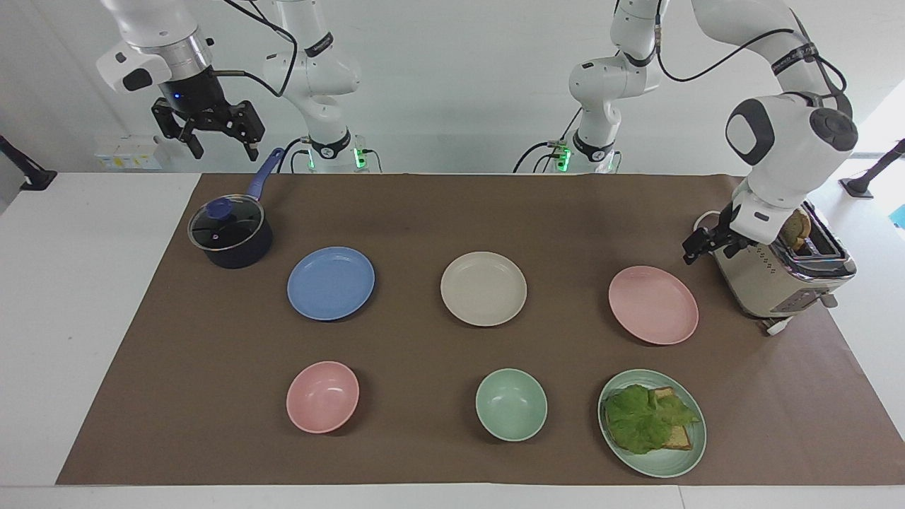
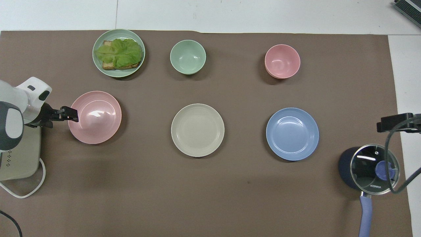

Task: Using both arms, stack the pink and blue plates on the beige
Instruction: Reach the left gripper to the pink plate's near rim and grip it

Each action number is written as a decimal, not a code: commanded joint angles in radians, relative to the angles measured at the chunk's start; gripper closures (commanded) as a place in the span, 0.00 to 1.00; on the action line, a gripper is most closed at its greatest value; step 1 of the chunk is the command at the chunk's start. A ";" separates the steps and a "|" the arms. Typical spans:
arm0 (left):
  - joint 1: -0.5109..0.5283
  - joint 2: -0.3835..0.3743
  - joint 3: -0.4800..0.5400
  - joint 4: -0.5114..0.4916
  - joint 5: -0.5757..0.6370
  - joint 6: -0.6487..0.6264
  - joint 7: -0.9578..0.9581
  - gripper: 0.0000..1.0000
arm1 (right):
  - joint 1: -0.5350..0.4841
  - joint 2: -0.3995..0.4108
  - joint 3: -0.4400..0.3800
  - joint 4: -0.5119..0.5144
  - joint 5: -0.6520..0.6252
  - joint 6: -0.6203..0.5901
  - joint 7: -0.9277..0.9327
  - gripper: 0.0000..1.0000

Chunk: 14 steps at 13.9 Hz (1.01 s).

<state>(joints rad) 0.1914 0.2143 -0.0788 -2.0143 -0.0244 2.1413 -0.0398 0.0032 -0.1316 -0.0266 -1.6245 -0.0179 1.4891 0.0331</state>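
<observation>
- Over by the toaster [image 1: 778, 272], the left gripper [image 1: 700, 249] is hanging low, fingers spread and empty, just beside the pink plate [image 1: 653, 305] at the rim toward the left arm's end of the table; from above it is overlapping that rim, but from across the table it is looking clear of it.
- Up near the saucepan [image 1: 230, 237], the right gripper [image 1: 208, 131] is waiting in the air with its fingers spread, holding nothing, well apart from the blue plate [image 1: 331, 283] sitting below and toward the middle of the table from it.
- Between the two coloured plates, the beige plate [image 1: 483, 288] is lying bare, nothing stacked on it yet.
- What is worrying me: the left wrist is crowding the toaster, and a swing outward could be knocking it or the bread [image 1: 795, 226] standing in its slot.
- The pink plate is shallow and lying flat on the brown mat [image 1: 438, 212], so a finger coming in too high would likely be pushing it toward the beige plate instead of getting under the rim.
- If both arms are heading for the beige plate together, they could be colliding over it.
</observation>
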 commanded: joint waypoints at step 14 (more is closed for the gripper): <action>0.002 -0.010 -0.016 0.012 -0.012 -0.103 -0.009 1.00 | -0.005 -0.020 0.001 -0.026 0.019 0.014 -0.021 0.00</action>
<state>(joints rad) 0.2017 0.2137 -0.0949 -2.0554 -0.0264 2.1363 -0.0565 0.0032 -0.1316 -0.0266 -1.6251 -0.0179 1.4891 0.0331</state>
